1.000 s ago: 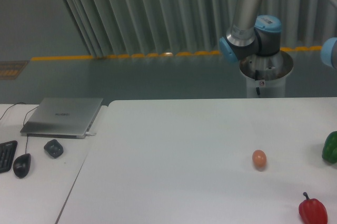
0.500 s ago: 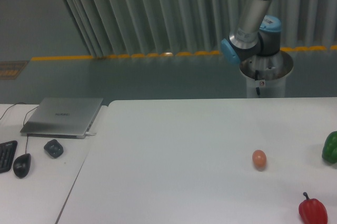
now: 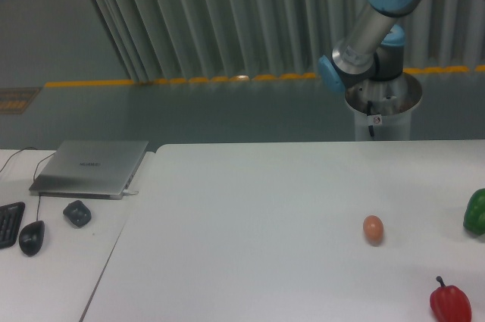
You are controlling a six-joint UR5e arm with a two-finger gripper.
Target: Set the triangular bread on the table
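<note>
Egg [image 3: 373,229] on table [image 3: 250,216] (peppers [image 3: 450,301] right)

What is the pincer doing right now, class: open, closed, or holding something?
Pincer: not in view; only the arm shows, above the far edge of the table.

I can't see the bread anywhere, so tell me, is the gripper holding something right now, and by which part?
It cannot be told: the gripper is out of frame. Only the arm shows, and no bread is visible on the table.

The laptop [image 3: 92,167] lid bears a mark too small to read.
</note>
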